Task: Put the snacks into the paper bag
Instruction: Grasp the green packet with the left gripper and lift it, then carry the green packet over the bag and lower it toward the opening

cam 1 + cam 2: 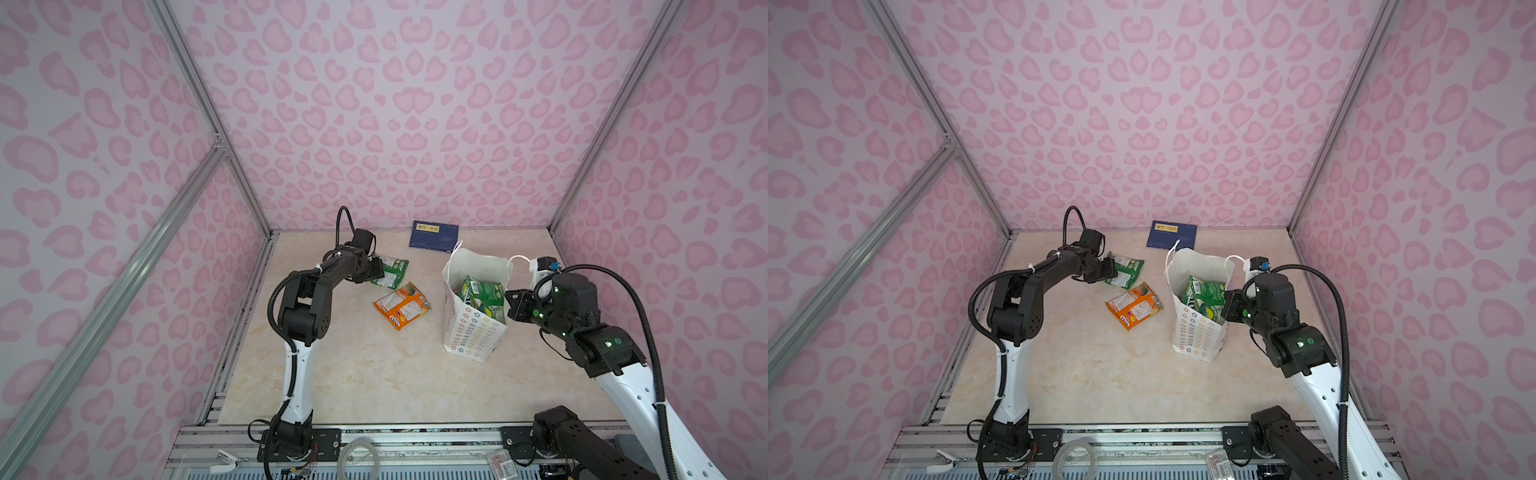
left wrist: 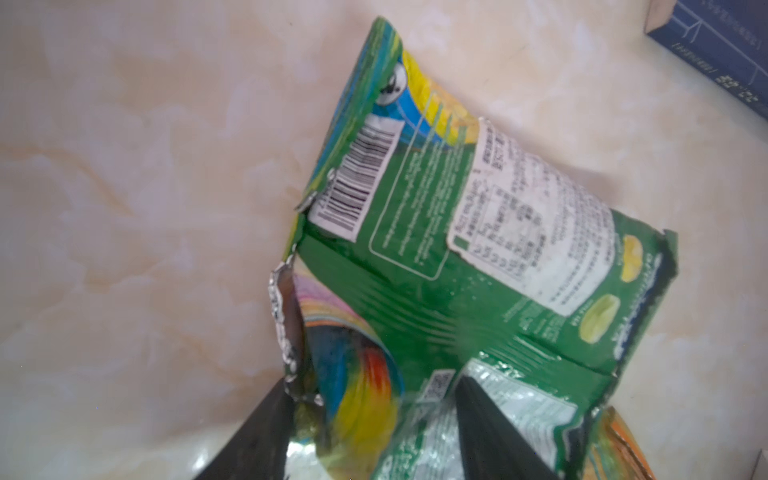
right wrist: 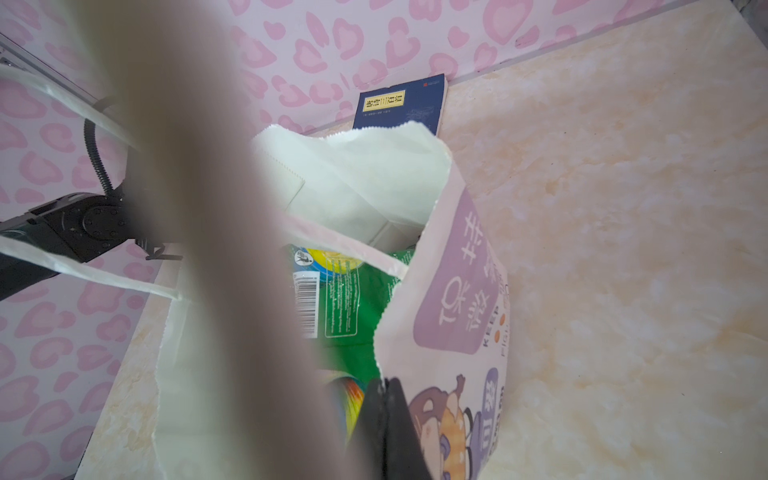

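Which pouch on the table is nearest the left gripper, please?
The green pouch, whose edge sits inside the left gripper; the orange pouch lies apart, closer to the paper bag.

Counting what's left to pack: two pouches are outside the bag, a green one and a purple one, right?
Not quite: near the green pouch lies an orange pouch, not a purple one. Both top views show the two outside the paper bag.

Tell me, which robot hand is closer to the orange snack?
Left. The left gripper is at the green pouch just behind the orange snack; the right gripper pinches the bag on its far side.
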You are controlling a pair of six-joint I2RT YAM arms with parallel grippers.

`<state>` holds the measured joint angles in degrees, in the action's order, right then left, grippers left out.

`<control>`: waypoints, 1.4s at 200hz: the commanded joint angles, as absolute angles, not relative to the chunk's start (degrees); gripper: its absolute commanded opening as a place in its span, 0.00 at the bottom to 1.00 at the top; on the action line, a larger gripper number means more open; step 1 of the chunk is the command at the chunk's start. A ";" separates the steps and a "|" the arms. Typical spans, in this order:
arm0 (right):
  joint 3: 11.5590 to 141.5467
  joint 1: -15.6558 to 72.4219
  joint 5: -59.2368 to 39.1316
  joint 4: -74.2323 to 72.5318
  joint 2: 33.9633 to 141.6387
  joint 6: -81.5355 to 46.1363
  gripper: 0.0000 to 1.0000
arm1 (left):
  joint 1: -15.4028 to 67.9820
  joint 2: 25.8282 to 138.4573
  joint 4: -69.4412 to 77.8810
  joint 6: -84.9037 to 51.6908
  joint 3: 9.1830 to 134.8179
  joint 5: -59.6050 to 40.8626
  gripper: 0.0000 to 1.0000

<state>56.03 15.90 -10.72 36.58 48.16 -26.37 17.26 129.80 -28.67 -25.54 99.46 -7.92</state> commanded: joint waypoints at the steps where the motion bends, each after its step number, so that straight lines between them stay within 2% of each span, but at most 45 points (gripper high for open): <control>1: 56.49 15.91 -10.53 37.18 47.60 -26.43 0.00 | 17.42 129.91 -33.41 -26.97 97.96 -10.54 0.53; 29: 56.33 15.91 -10.63 37.56 46.98 -26.59 0.00 | 17.40 128.93 -33.11 -28.31 97.26 -11.24 0.37; 35: 56.27 15.95 -10.43 37.67 46.79 -26.61 0.00 | 17.36 128.47 -32.74 -28.59 96.78 -11.73 0.31; 54: 56.31 15.98 -10.02 38.03 46.43 -26.61 0.00 | 17.37 126.15 -31.47 -29.77 95.36 -12.84 0.22; 93: 56.92 15.99 -9.66 38.38 46.67 -26.18 0.00 | 17.38 119.39 -29.81 -31.92 92.56 -15.42 0.11; 159: 56.01 15.91 -8.94 38.48 45.75 -26.08 0.00 | 17.42 106.57 -28.55 -33.71 84.02 -13.80 0.08; 227: 56.15 15.96 -8.36 38.95 45.88 -25.40 0.00 | 18.48 90.68 -28.15 -33.93 74.03 -12.27 0.08; 280: 55.81 15.97 -8.46 39.06 46.14 -25.41 0.00 | 21.26 80.75 -32.25 -32.11 71.24 -9.85 0.09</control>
